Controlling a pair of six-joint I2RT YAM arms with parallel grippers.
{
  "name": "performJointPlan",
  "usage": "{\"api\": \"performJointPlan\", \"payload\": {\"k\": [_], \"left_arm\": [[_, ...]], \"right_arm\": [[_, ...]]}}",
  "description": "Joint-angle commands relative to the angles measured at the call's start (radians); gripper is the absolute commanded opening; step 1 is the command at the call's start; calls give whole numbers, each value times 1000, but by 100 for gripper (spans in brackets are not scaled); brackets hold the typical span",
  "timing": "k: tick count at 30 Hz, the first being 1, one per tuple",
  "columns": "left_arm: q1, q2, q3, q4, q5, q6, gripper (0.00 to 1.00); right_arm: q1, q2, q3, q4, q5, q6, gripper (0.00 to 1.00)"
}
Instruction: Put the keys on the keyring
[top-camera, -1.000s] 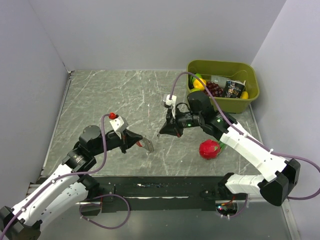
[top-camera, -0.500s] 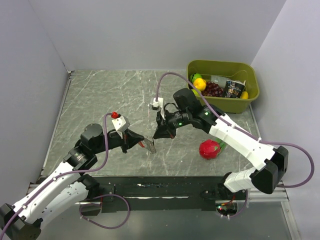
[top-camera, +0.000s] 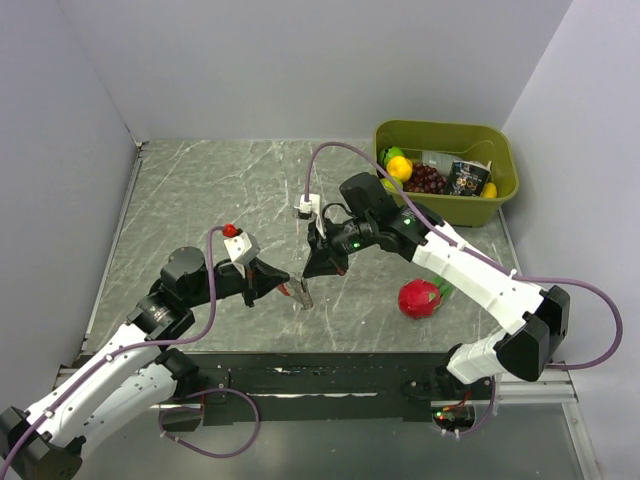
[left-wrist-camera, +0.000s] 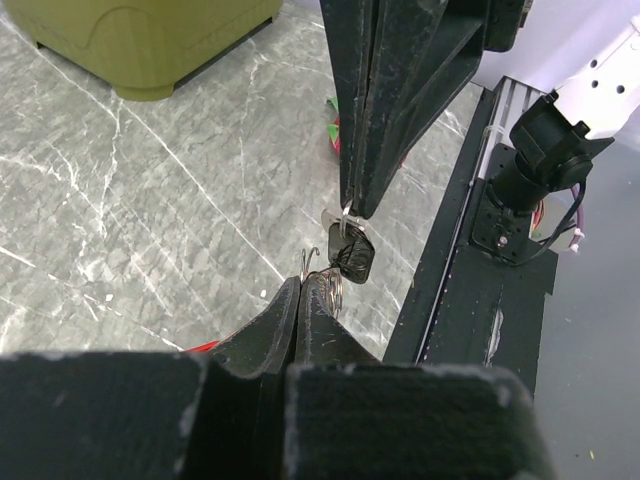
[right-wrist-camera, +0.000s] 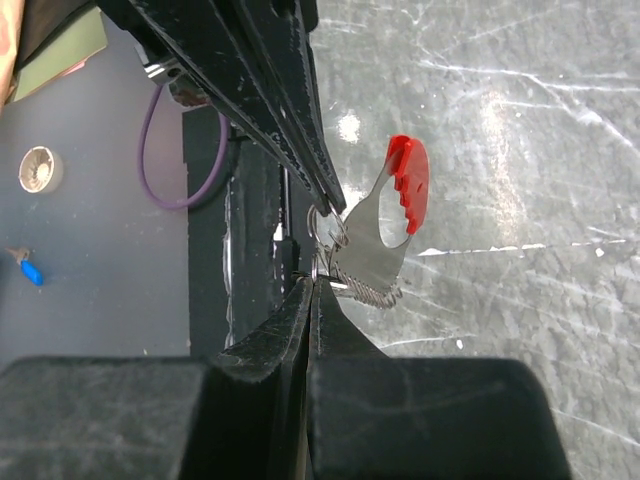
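On the grey marble table (top-camera: 200, 200), a green bin (top-camera: 443, 133) sits at the far right and a red fruit (top-camera: 419, 298) lies near the front. Just above mid-table the two arms meet. The right gripper (top-camera: 314, 270) is pressed together on the silver edge of the keys (right-wrist-camera: 362, 262). The left gripper (top-camera: 288, 288) pinches the keyring (right-wrist-camera: 327, 226), which touches the keys.

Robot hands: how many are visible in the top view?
2. The left hand holds the keyring near the centre; the right hand is just beyond it, tips almost meeting. None seems hidden.
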Motion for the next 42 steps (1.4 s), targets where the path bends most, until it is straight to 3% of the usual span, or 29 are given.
{"api": "performJointPlan", "payload": {"k": [1, 42], "left_arm": [[2, 11, 42, 66, 34, 1, 1], [2, -1, 23, 74, 64, -18, 1]], "right_arm": [[15, 14, 56, -15, -20, -22, 0], [22, 22, 62, 12, 8, -20, 0]]}}
